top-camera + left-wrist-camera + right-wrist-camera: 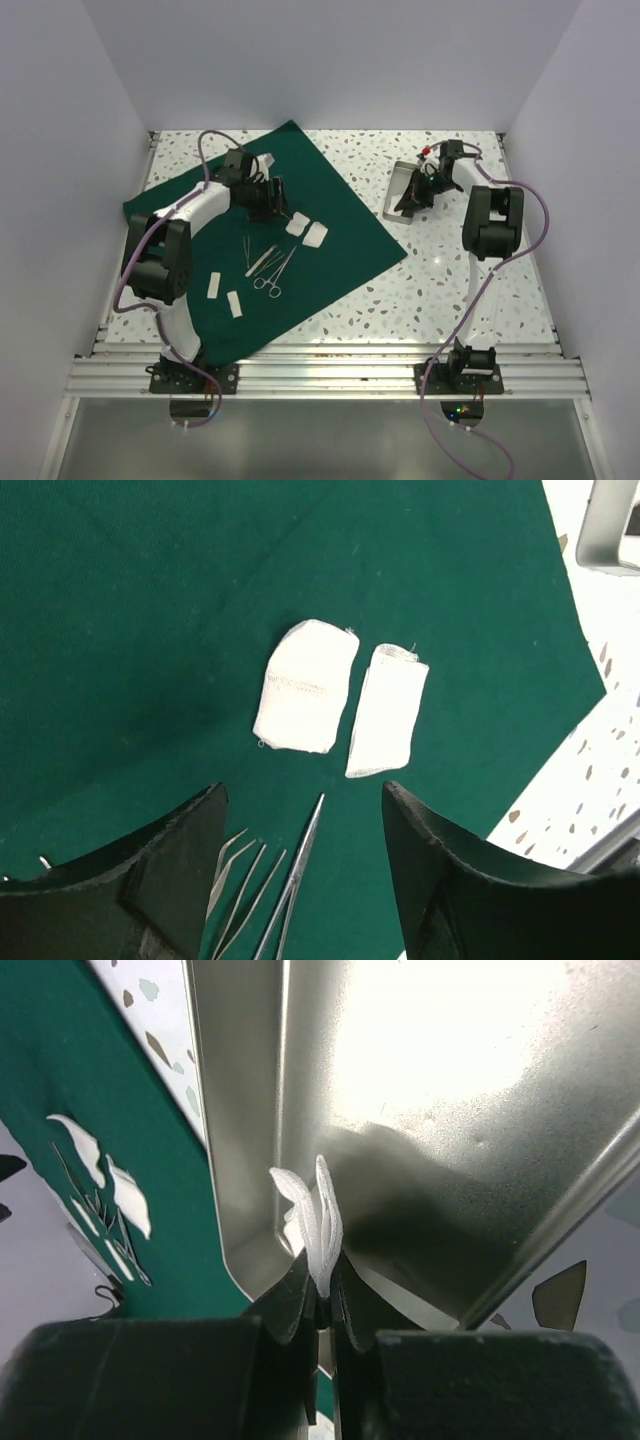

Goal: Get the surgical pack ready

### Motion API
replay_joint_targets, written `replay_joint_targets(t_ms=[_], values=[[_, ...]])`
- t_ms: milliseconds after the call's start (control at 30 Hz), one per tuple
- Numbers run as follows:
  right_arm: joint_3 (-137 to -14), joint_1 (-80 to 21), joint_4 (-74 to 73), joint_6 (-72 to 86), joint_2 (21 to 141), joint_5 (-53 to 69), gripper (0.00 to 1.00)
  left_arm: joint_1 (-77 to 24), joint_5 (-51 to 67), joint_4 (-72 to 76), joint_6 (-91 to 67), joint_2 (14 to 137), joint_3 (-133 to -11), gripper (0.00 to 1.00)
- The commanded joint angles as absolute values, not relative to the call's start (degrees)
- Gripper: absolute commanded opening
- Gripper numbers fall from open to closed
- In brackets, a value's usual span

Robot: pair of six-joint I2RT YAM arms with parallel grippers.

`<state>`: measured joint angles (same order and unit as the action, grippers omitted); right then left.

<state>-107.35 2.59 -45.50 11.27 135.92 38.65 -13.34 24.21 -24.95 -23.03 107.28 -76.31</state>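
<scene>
Pinching white pad (315,1215) in my right gripper (320,1295) over tray (480,1160), table 2 o'clock | left gripper (305,820) spread wide, two pads (305,685) at its 12 o'clock

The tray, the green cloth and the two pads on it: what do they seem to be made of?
Tray: metal, probably steel; satin sheen with bright glare. Cloth: matte woven fabric, it seems; soft creases. Pads: probably cotton gauze; white, fuzzy, with loose threads at the edges.
</scene>
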Motion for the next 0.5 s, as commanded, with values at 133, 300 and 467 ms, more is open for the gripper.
replay_joint_targets(t_ms=[133, 300, 467], values=[[-111.1, 2.4, -47.3, 12.6, 135.5, 37.4, 0.24, -15.2, 18.4, -26.7, -20.0, 108.8, -80.9, 0.72], [-114.9, 2.4, -49.6, 14.3, 134.6, 31.3, 0.49, -16.6, 15.4, -27.6, -19.0, 110.1, -82.7, 0.73], [-118.2, 1.5, -53.7, 16.4, 131.1, 25.2, 0.6, -19.0, 10.4, -28.6, -17.7, 111.8, -85.0, 0.71]])
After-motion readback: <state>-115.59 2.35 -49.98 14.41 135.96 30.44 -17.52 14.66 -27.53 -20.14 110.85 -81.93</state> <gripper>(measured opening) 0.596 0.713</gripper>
